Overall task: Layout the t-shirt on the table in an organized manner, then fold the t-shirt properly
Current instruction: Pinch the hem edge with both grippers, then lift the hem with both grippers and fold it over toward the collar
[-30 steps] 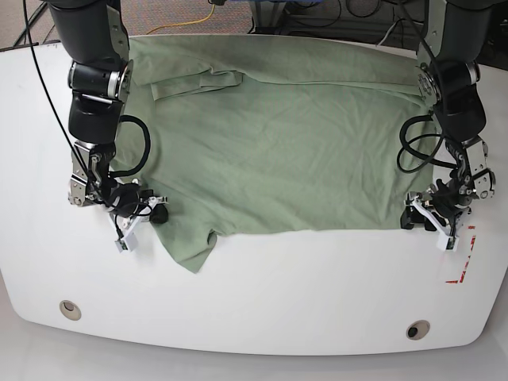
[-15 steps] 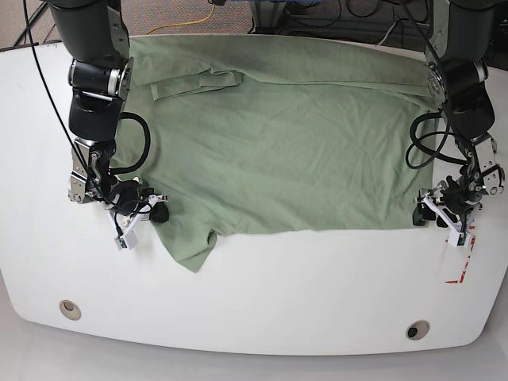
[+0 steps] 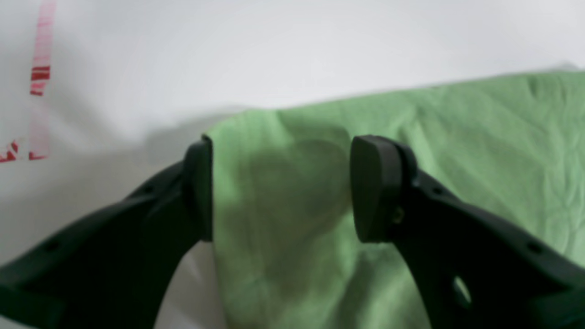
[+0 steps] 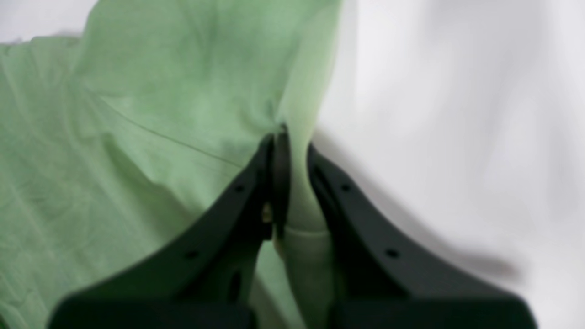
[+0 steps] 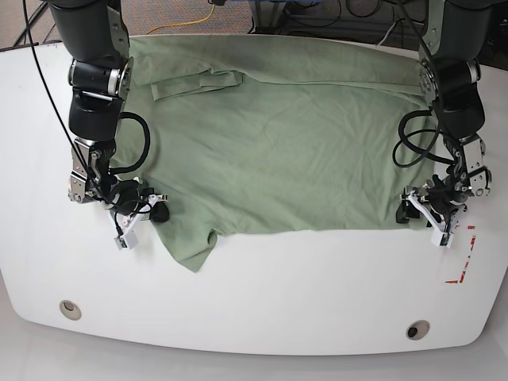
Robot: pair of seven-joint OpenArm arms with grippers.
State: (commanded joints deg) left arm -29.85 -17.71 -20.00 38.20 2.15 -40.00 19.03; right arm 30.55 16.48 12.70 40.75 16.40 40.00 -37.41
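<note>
The pale green t-shirt [image 5: 294, 151] lies spread over the white table [image 5: 302, 294], with one sleeve folded onto its body at the back left. In the base view my right gripper [image 5: 155, 213] sits at the shirt's front left edge. The right wrist view shows that gripper [image 4: 292, 178] shut on a pinched fold of the t-shirt [image 4: 137, 114]. My left gripper [image 5: 413, 214] is at the shirt's front right corner. In the left wrist view it [image 3: 281, 192] stands open, with the corner of the t-shirt [image 3: 457, 137] lying flat between its fingers [image 3: 374, 187].
Red tape marks [image 5: 460, 274] lie on the table just right of the left gripper and also show as tape [image 3: 41, 73] in the left wrist view. Two round grommet holes [image 5: 70, 308] [image 5: 417, 329] sit near the front edge. Cables and floor lie behind the table.
My left gripper swung out to the right, then came back left over the shirt's front right corner. The right arm and the shirt have hardly moved.
</note>
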